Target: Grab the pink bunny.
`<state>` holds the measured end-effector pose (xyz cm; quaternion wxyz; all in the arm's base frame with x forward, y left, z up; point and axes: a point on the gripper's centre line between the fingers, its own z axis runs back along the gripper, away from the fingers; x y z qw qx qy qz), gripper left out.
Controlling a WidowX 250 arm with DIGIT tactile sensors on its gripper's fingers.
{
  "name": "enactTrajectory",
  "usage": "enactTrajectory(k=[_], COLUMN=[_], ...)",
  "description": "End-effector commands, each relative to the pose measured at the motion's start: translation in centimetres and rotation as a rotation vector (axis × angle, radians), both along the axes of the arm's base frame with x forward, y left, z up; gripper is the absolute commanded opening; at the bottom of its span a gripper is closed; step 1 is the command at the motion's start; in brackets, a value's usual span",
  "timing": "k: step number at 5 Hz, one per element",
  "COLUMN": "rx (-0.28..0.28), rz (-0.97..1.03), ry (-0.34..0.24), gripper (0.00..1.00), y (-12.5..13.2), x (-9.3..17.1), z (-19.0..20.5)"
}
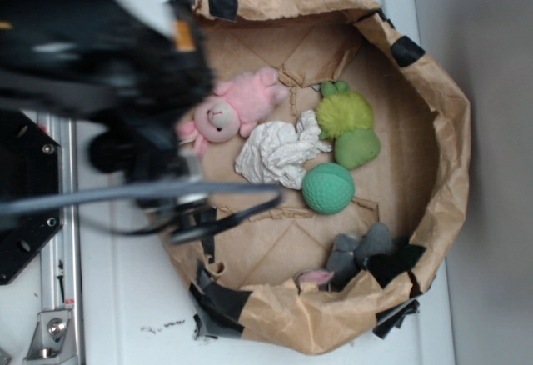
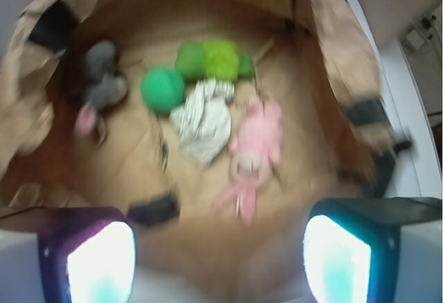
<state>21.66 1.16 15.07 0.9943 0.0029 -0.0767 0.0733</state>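
Note:
The pink bunny (image 1: pixel 233 108) lies on the floor of a brown paper basin (image 1: pixel 441 132), near its left wall, face up with its ears pointing left. In the wrist view the pink bunny (image 2: pixel 255 152) sits ahead of the fingers, ears toward the camera. My gripper (image 2: pixel 218 261) hangs above the basin's near rim, open wide, with nothing between its two glowing pads (image 2: pixel 100 265). In the exterior view the blurred black arm (image 1: pixel 100 73) covers the left side, and the fingertips themselves are hidden.
A crumpled white paper wad (image 1: pixel 279 150) touches the bunny's right side. A green ball (image 1: pixel 327 188) and a green plush (image 1: pixel 346 123) lie further right. A grey plush with a pink ear (image 1: pixel 354 257) rests by the basin's lower wall. Black tape patches (image 1: pixel 223 0) mark the rim.

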Motion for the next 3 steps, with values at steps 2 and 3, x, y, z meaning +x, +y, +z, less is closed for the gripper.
enactTrajectory(k=[2,3], rx=[0.084,-0.048], rz=[-0.274,-0.421], ry=[0.07,0.029], gripper=[1.0,1.0], y=[2.0,3.3], x=[1.2,0.0], z=[-11.0,-10.1])
